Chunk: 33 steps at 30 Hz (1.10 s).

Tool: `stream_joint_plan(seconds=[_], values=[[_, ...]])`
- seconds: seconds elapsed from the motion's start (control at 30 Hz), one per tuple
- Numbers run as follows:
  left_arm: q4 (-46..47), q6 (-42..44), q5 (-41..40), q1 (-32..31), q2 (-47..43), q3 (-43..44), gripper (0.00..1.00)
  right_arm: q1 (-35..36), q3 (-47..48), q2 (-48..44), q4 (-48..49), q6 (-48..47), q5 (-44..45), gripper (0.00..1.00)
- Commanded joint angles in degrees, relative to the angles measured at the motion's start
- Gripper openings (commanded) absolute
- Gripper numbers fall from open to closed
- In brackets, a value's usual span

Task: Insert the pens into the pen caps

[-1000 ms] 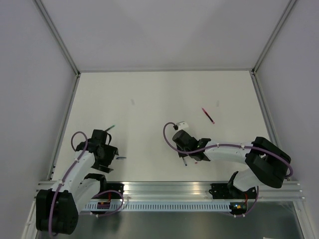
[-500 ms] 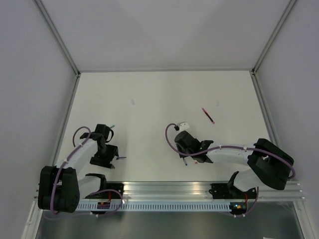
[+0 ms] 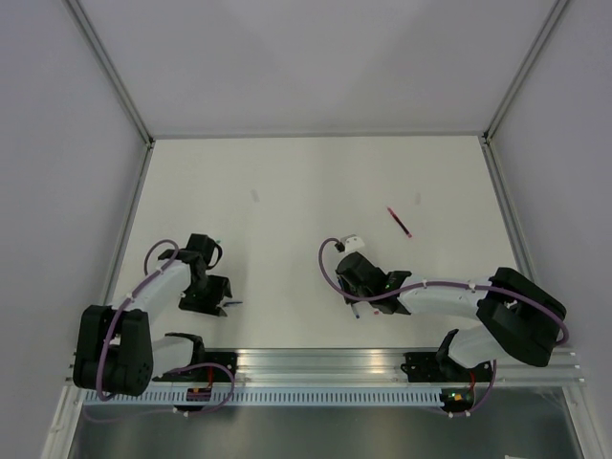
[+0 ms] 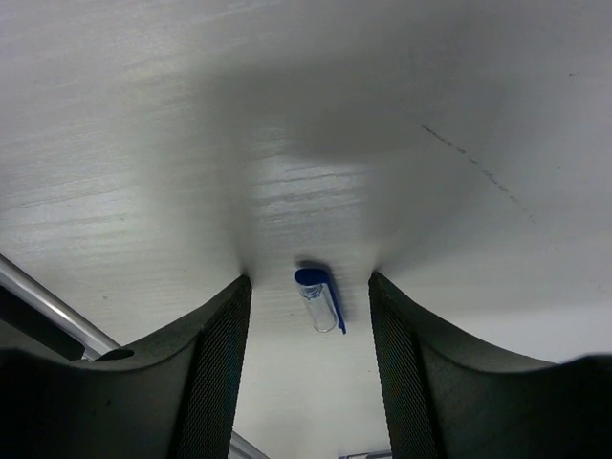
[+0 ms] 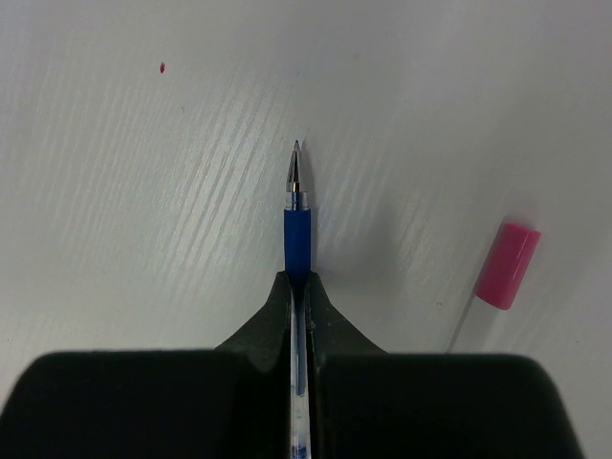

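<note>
The smooth white table [image 3: 316, 182] carries a red pen [image 3: 400, 222] lying well apart from both arms. The right gripper [image 5: 297, 279], low over the table, is clamped on a blue pen [image 5: 297, 234] with its metal tip pointing forward; a short pink tube [image 5: 508, 265] lies nearby. The left gripper [image 4: 308, 280] points down, its fingers apart on either side of a blue cap [image 4: 318, 298] that lies on the table, neither finger touching it.

cap [image 4: 318, 298] between left gripper [image 4: 308, 278] fingers, pen [image 5: 297, 234] in right gripper [image 5: 298, 283], pink cap [image 5: 508, 265] just right, second pen [image 3: 400, 222] farther back
</note>
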Motion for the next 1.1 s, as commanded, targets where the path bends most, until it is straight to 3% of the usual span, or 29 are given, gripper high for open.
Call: stream_joint_plan(seconds=[0.0, 0.1, 0.2, 0.4, 0.53, 0.8, 1.0, 1.07], values=[[2.6, -4.8, -2.1, -2.8, 3.7, -1.5, 0.58, 0.4, -2.2, 0.5, -4.2, 0.1, -3.1, 0.00], [3.7, -5.1, -2.1, -3.9, 6.6, -1.0, 0.55, 0.5, -2.3, 0.4, -4.4, 0.1, -3.2, 0.00], [3.2, -4.6, -2.9, -4.4, 7.9, -0.3, 0.46, 0.4, -2.4, 0.2, -4.2, 0.1, -3.3, 0.00], [4.6, -4.2, -4.5, -4.4, 6.8, -1.8, 0.15, 0.5, -2.3, 0.3, -4.2, 0.0, -3.6, 0.00], [6.9, -2.1, -3.8, -4.4, 7.7, -1.9, 0.02, 0.4, -2.3, 0.4, -4.2, -0.1, -3.9, 0.00], [12.3, 10.8, -2.4, -4.4, 2.9, 1.2, 0.02, 0.8, -0.9, -3.1, -2.4, -2.0, -11.2, 0.00], [19.5, 23.7, 1.2, -4.4, -11.3, 5.4, 0.02, 1.0, 2.6, -12.6, -1.1, -4.2, -18.5, 0.00], [25.1, 27.5, 6.2, -4.4, -16.0, 6.3, 0.02, 1.2, 3.1, -16.3, -0.3, -5.5, -20.8, 0.00]])
